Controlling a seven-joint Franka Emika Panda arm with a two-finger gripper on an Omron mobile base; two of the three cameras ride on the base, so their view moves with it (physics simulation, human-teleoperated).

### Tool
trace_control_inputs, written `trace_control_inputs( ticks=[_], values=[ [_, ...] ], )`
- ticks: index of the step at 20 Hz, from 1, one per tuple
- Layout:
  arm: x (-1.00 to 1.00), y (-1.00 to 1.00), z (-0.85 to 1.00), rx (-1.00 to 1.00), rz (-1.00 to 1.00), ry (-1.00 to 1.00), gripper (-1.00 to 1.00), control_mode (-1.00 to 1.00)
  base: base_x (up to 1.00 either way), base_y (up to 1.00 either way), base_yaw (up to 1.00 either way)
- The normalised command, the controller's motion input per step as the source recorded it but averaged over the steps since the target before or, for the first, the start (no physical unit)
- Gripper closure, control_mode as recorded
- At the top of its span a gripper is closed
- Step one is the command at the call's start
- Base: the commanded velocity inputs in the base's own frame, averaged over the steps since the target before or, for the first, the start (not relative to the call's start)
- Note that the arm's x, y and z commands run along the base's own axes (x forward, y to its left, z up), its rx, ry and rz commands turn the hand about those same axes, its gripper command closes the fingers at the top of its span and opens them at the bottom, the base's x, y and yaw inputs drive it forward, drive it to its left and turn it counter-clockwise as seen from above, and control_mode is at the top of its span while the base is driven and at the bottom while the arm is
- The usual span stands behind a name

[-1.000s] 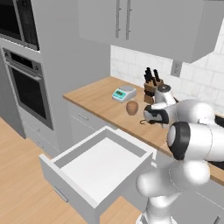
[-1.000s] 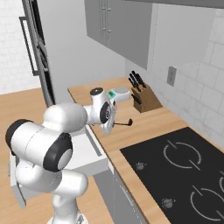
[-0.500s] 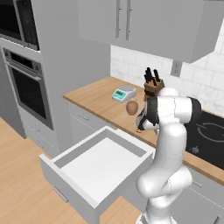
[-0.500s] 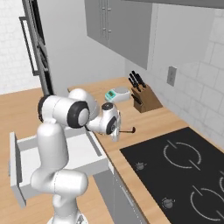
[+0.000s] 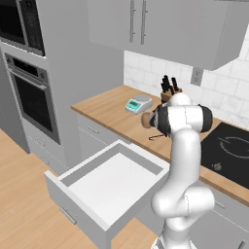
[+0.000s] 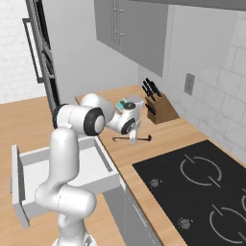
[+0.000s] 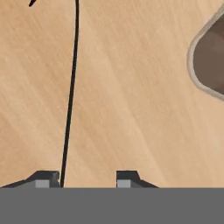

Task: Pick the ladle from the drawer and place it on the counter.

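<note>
You have the ladle [image 7: 71, 92] lying flat on the surface [image 7: 131, 100], not in the drawer [image 5: 114, 182]. In the hand view its thin black handle runs from the top edge, left of centre, down to the bottom, ending right beside the inner edge of the left fingertip. In the right base view it sits at mid-frame as a dark line on the wood [image 6: 132, 139], just below the gripper [image 6: 133, 138], with the knife block [image 6: 161, 106] up and to the right of it. In the left base view it is a short dark stroke [image 5: 156, 136] beside the arm, right of centre.

The gripper [image 7: 89, 178] points straight down at the wood, and its two fingertips [image 7: 127, 177] stand spread with bare surface between them. The handle is not pinched: it lies alongside the left tip rather than across the gap. That reads as an approach, with the gripper opened so the ladle can be grasped.

A rounded brown object with a pale rim [image 7: 211, 61] sits at the right edge of the hand view, apart from the handle. The drawer hangs open at lower centre of the left base view, its white inside showing nothing in it. By my judgement the grasp is still to be made, and what comes next for you is bringing the handle between the two fingertips.
</note>
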Motion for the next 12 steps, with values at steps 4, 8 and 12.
trace_control_inputs(
  ticks=[4, 8, 12],
  values=[
    [-0.19, -0.12, -0.05, 0.00, 0.00, -0.18, -1.00, -1.00, 0.00, 0.00, 0.00],
    [-0.68, 0.09, 0.09, -0.01, 0.00, -0.24, -1.00, -1.00, 0.00, 0.00, 0.00],
    [-1.00, -0.01, 0.22, 0.00, 0.00, -0.25, -1.00, -1.00, 0.00, 0.00, 0.00]
  ],
)
